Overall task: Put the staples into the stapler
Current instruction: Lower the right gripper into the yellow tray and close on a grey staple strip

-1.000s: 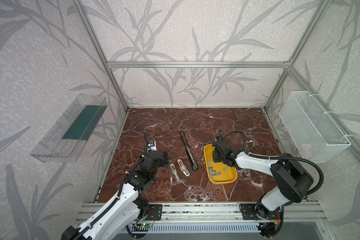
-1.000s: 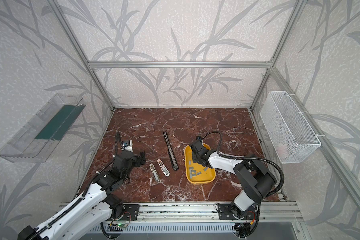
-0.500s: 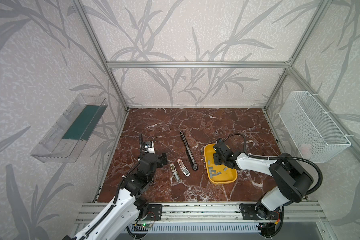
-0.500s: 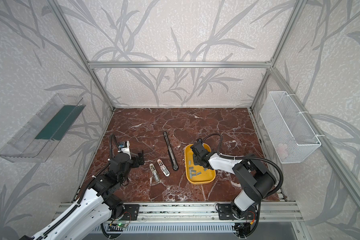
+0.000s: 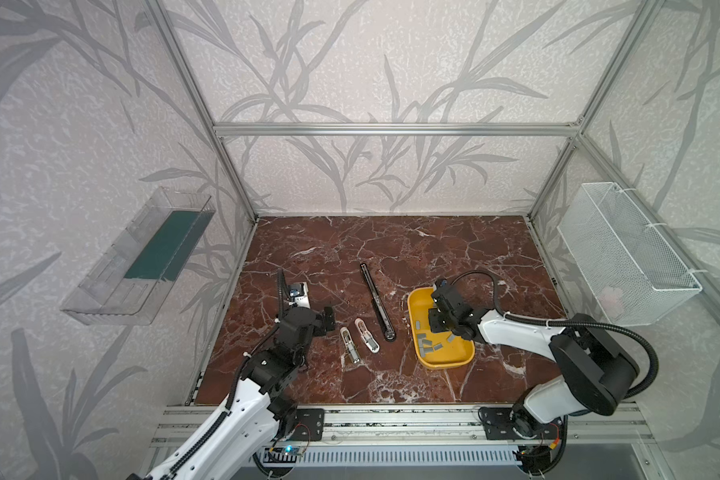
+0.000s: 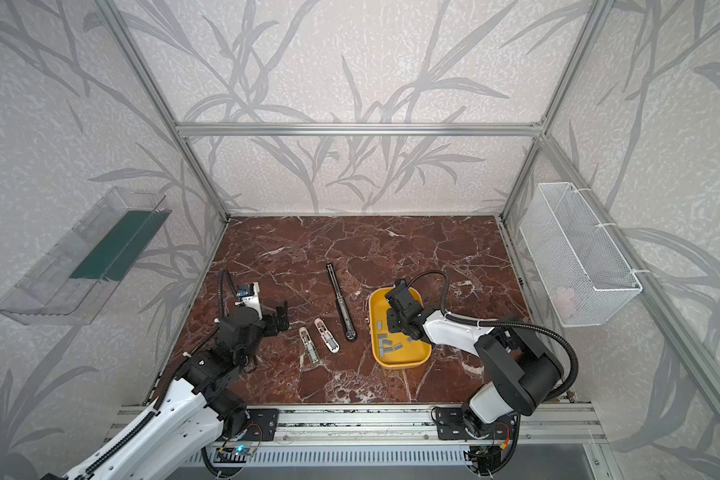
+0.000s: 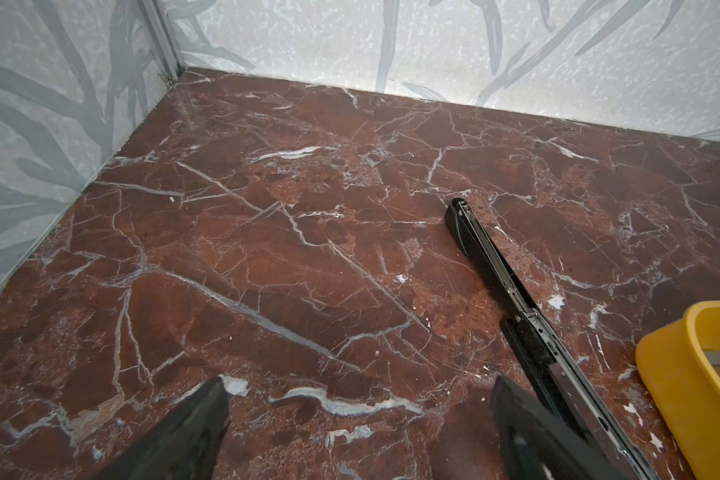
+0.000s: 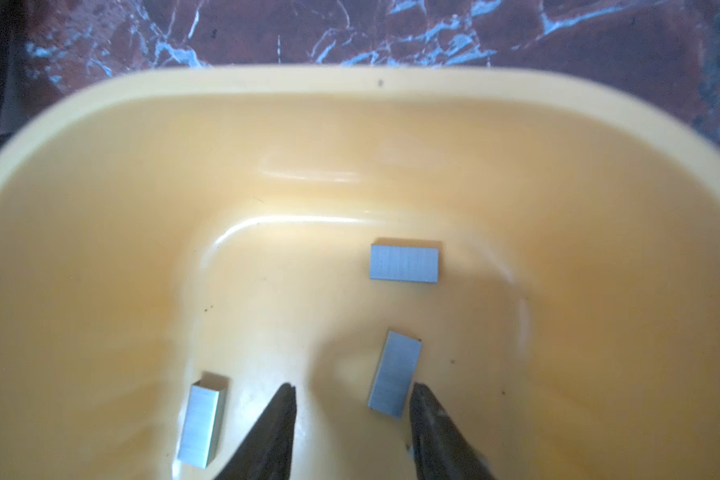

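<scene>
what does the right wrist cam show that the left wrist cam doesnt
Only the right wrist view: the right gripper, open, with one of the staples between its tips. Only the left wrist view: the long black stapler opened flat, and the open, empty left gripper. Both: the yellow tray with staples in it, and the marble table.

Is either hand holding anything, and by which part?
Nothing is held: left hand open, empty; right hand open around a flat grey metal staple strip in the yellow plastic tray.

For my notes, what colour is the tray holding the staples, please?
Yellow tray, best in the right wrist view.
</scene>
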